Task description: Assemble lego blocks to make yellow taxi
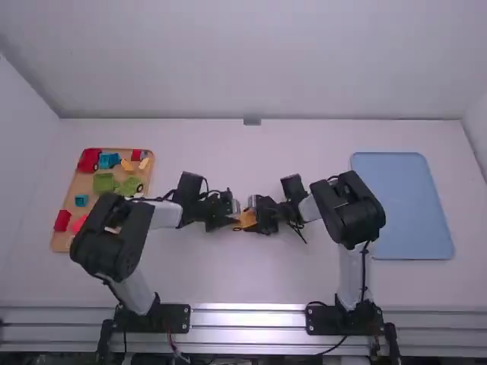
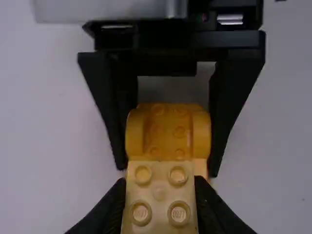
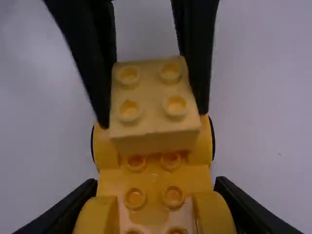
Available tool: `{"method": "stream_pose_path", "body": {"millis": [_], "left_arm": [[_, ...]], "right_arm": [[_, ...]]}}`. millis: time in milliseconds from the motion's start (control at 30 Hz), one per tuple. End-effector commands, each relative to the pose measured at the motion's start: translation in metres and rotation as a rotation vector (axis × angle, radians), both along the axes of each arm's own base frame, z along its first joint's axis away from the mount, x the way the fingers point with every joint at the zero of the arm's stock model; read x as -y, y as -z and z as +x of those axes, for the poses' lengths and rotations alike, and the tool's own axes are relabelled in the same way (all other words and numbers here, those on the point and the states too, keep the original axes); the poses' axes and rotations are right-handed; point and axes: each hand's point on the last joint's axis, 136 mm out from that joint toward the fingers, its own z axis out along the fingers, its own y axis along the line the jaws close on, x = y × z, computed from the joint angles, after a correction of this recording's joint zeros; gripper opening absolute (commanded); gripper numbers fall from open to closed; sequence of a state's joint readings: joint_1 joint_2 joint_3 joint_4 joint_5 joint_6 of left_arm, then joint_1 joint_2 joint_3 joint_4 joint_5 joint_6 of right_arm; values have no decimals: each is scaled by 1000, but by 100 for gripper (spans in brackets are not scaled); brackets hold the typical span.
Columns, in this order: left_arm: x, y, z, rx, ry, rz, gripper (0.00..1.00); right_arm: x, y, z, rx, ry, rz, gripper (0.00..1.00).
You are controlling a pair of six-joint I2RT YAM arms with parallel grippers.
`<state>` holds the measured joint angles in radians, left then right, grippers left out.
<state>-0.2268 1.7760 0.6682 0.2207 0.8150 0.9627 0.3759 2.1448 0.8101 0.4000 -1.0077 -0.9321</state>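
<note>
High view: the yellow car base (image 1: 246, 219) is between the two grippers, near the middle of the table (image 1: 228, 277). Well to its left lies a wooden tray (image 1: 85, 182) with red, blue, green and yellow toy parts; well to its right, a blue tray (image 1: 403, 205). The left arm (image 1: 114, 236) crosses the wooden tray, so it would stand in the way of reaching parts there; the right arm (image 1: 350, 209) overlaps the blue tray's near side.

Left wrist view: the left gripper (image 2: 159, 207) is clamped on a pale yellow block (image 2: 159, 192), at the base's end. Beyond, the right gripper (image 2: 166, 169) grips the base by its sides. If the block is slightly skewed against the base, pressing could seat one row of studs and leave the other proud.

Right wrist view: the right gripper's fingers are closed on the base, below the block. I can't tell whether the two are fully joined. Pushing hard off-centre could tip the base in its grip; letting go too soon might drop the block off.
</note>
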Motion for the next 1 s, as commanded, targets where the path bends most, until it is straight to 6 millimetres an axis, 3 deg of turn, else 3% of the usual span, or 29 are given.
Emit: {"method": "stream_pose_path", "body": {"millis": [0,233,967], "left_arm": [[0,-3,-6,-29,14,-49,2],[12,-11,-17,-24,89,-106,2],[9,-4,-20,-34,73,-79,2]], "right_arm": [[6,14,-9,-44,18,-50,59],[8,18,-15,-49,-3,-63,61],[11,10,-12,-52,-3,-18,64]]}}
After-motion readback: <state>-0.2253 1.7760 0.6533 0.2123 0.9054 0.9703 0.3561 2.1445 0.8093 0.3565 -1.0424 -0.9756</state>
